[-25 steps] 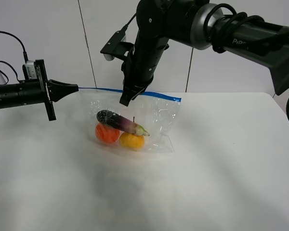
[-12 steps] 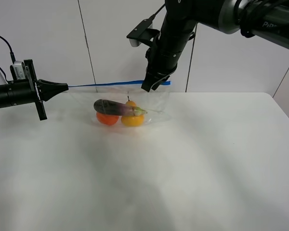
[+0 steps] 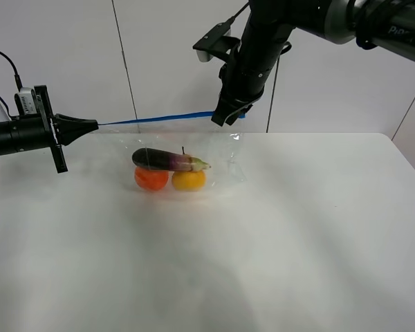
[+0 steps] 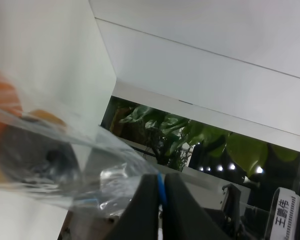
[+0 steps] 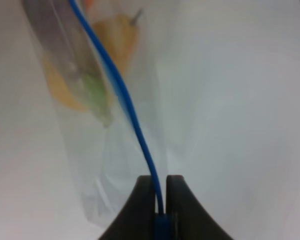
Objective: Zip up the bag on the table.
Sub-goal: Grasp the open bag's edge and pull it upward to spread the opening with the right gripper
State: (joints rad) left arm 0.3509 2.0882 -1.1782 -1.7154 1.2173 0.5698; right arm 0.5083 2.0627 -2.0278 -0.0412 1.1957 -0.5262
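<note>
There is one desk and one clear bag with one blue zip strip. Three pieces of produce show inside: one purple eggplant, one red-orange fruit, one yellow fruit. Two arms: left arm, right arm.

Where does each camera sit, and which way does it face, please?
Exterior high: mounted high, looking down on the table, the bag, both arms, left hand and right hand.
Left wrist: on the left arm, looking over its hand along the zip strip toward a plant.
Right wrist: on the right arm, looking down over its hand at the produce.
Shared: all three show the zip strip.
</note>
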